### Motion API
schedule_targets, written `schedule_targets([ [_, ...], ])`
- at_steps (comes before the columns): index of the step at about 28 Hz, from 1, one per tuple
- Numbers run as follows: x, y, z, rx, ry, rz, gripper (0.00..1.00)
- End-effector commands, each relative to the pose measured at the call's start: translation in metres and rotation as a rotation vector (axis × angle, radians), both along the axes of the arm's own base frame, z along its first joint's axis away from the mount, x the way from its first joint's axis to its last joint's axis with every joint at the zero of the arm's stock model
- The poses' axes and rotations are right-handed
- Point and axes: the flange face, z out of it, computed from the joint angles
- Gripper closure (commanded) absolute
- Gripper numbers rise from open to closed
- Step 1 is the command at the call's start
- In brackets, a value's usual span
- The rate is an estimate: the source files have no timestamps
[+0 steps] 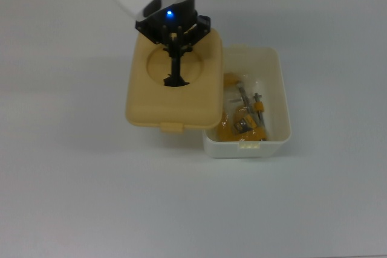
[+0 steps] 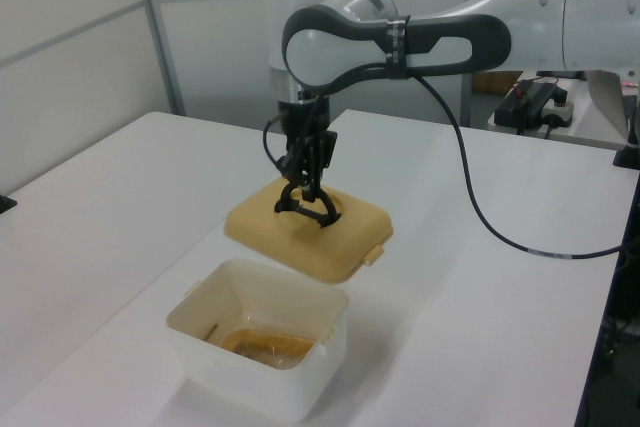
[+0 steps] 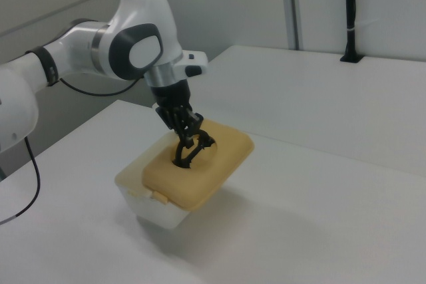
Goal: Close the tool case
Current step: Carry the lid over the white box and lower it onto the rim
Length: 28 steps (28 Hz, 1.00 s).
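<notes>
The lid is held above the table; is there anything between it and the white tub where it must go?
Nothing visible does. The lid hangs from the pincer by its black handle, already overlapping one edge of the tub. The yellow clamp lies low inside.

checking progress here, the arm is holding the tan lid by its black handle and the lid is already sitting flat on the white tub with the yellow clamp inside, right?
Not quite. The gripper does hold the tan lid by its black handle, but the lid is not on the white tub yet. The left view shows it hanging in the air above the tub's far edge. The yellow clamp lies inside.
</notes>
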Motion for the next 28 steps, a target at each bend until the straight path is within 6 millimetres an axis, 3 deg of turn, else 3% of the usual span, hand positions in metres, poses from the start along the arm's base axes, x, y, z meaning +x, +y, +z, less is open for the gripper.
schedule_targets([
  [1, -0.009, 0.023, 0.009, -0.001, 0.013, -0.007, 1.00],
  [14, -0.016, 0.077, -0.001, -0.036, 0.019, 0.011, 1.00],
  [17, -0.016, 0.093, -0.014, -0.051, 0.035, 0.018, 1.00],
  [28, -0.014, 0.116, -0.034, -0.083, 0.043, 0.009, 1.00],
])
